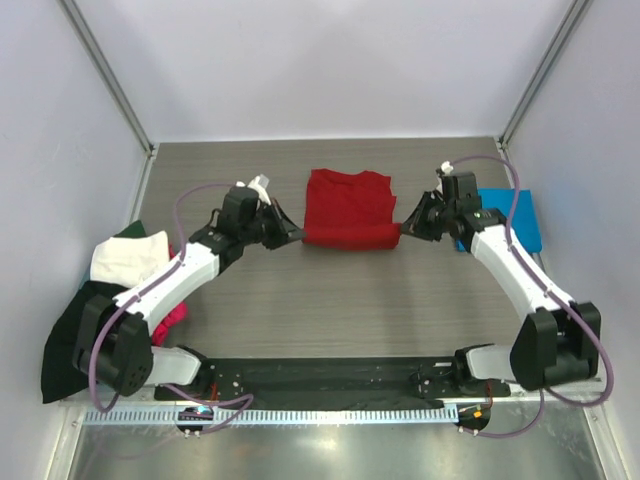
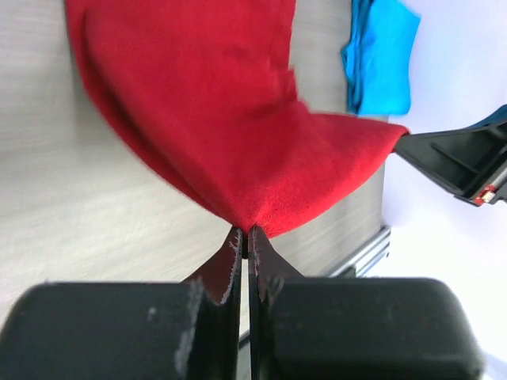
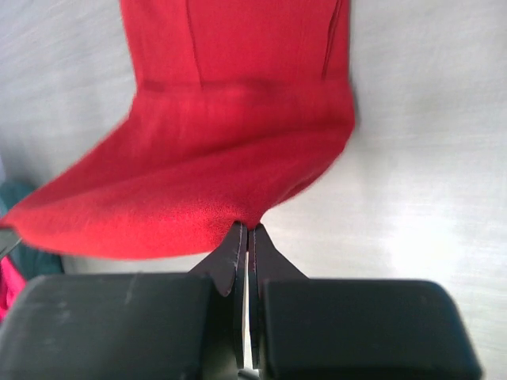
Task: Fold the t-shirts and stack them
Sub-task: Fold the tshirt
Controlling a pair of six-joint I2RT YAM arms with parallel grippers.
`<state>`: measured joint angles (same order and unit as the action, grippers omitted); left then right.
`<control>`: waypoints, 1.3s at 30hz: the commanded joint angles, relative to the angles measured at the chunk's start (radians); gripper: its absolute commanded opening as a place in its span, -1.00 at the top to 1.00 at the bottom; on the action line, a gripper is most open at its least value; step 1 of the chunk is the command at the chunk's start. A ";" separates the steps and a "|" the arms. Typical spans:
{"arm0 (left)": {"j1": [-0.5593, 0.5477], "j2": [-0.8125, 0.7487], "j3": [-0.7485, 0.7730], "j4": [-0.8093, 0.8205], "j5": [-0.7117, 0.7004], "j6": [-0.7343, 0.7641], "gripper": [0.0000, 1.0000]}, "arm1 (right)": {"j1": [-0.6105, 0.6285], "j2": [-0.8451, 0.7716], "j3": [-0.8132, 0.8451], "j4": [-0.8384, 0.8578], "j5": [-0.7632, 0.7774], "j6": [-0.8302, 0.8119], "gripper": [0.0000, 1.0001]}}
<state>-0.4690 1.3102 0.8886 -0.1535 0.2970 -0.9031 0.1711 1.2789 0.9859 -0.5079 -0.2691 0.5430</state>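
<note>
The red t-shirt [image 1: 348,205] lies in the middle of the grey table [image 1: 330,300]. Its far part is spread flat on the surface and its near edge is gathered into a thick, rolled-looking fold. The left gripper [image 1: 298,236] is clamped on the left end of that near edge; its wrist view shows the jaws pressed together with a pinch of red cloth caught between the tips. The right gripper [image 1: 405,228] grips the right end of the same edge in the same way (its own wrist view shows the jaws closed on a small peak of fabric, with the cloth sagging away from it). Between the two grips the edge runs straight across, lifted off the table.

To the right of the red t-shirt, a bright blue t-shirt [image 1: 520,220] lies flat in a neat rectangle. Well to the left of the red t-shirt sits a loose heap of others. A white t-shirt [image 1: 128,258] is on top, a magenta t-shirt [image 1: 175,315] peeks out beneath it, and a black t-shirt [image 1: 65,340] spills toward the near left corner.
</note>
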 commanded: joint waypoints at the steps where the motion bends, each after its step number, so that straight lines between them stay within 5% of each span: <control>1: 0.020 0.060 0.110 -0.020 -0.027 0.021 1.00 | 0.001 0.109 0.131 0.019 0.082 -0.008 0.98; 17: 0.110 0.512 0.544 0.011 0.007 -0.019 1.00 | -0.039 0.539 0.543 0.032 0.117 0.017 0.97; 36: 0.188 0.944 1.012 -0.012 0.039 -0.056 1.00 | -0.087 0.947 0.976 0.113 -0.024 0.047 0.96; 39: 0.202 1.067 1.147 0.008 0.062 -0.068 0.85 | -0.096 1.051 1.072 0.141 -0.047 0.081 0.82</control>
<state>-0.2916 2.3062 1.9488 -0.1825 0.3222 -0.9478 0.0906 2.2723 1.9629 -0.4377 -0.2714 0.5819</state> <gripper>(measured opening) 0.064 0.078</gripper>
